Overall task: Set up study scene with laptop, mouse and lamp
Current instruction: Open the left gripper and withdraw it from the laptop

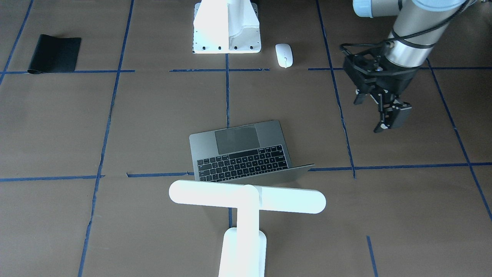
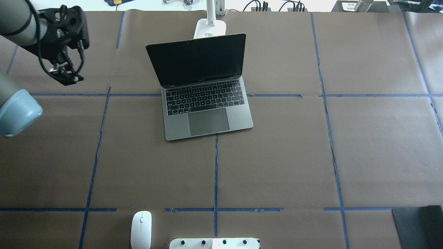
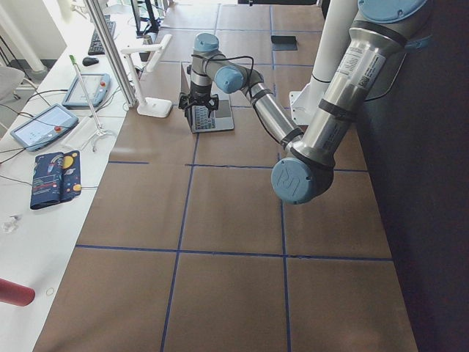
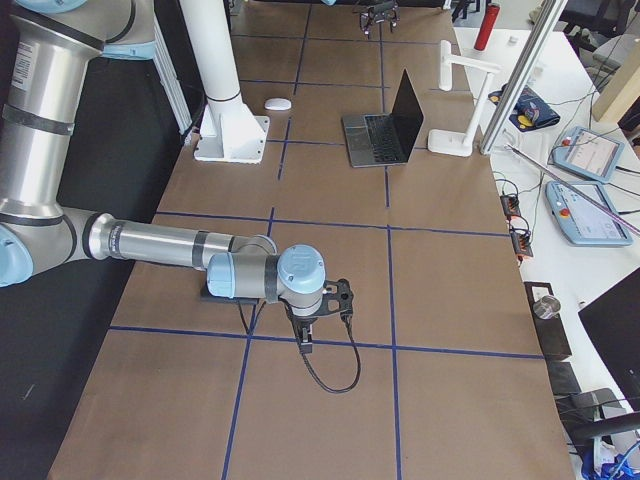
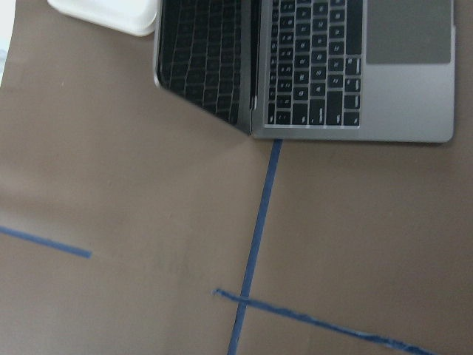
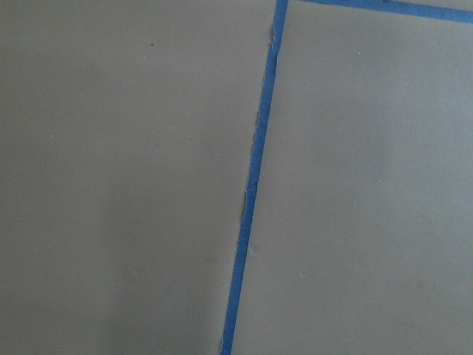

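Observation:
The grey laptop (image 1: 238, 150) stands open in the middle of the table, screen dark (image 2: 207, 110). The white T-shaped lamp (image 1: 246, 200) stands right behind its lid, with its base (image 2: 210, 27) at the far edge. The white mouse (image 2: 141, 229) lies near the robot's base, left of centre. My left gripper (image 1: 374, 115) hangs open and empty above the table, left of the laptop (image 2: 65, 77). Its wrist view shows the laptop's left corner (image 5: 355, 66). My right gripper (image 4: 312, 335) shows only in the exterior right view, low over bare paper, open and empty.
A flat black mat (image 2: 418, 226) lies at the near right corner. The white boxy robot mount (image 2: 214, 243) sits at the near edge, beside the mouse. Blue tape lines cross the brown paper. Tablets and cables lie beyond the far edge (image 4: 590, 155).

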`<action>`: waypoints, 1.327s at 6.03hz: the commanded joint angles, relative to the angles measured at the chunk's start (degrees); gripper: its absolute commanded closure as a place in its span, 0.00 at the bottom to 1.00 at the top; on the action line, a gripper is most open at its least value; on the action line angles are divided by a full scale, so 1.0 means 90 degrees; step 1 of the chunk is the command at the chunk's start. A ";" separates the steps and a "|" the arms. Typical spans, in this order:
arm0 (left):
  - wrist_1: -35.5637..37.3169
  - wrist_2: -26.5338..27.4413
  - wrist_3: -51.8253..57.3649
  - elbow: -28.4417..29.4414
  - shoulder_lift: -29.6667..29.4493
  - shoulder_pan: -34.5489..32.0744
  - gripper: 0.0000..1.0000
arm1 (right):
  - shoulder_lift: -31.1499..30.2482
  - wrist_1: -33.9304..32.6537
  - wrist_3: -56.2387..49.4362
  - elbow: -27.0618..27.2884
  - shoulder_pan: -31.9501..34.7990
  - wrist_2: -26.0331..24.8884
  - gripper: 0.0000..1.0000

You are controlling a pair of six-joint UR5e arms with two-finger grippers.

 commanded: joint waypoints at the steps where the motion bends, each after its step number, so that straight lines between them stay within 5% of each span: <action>1: 0.0063 0.0010 0.0068 -0.0118 0.0697 -0.0395 0.04 | -0.0004 0.0077 -0.0034 0.0187 -0.0004 0.0006 0.00; 3: 0.0053 -0.0029 -0.1687 -0.0574 0.1234 -0.0444 0.00 | -0.0412 0.0379 0.0043 0.0694 -0.0053 0.0442 0.00; 5: -0.0034 -0.0990 -0.4880 -0.0830 0.1597 -0.0396 0.00 | -0.0647 0.0699 0.1412 0.1201 -0.0401 0.0612 0.00; 8: -0.0044 -0.0957 -0.5986 -0.1202 0.1599 0.0297 0.00 | -0.1749 0.4558 0.5559 0.1165 -0.2098 0.0184 0.00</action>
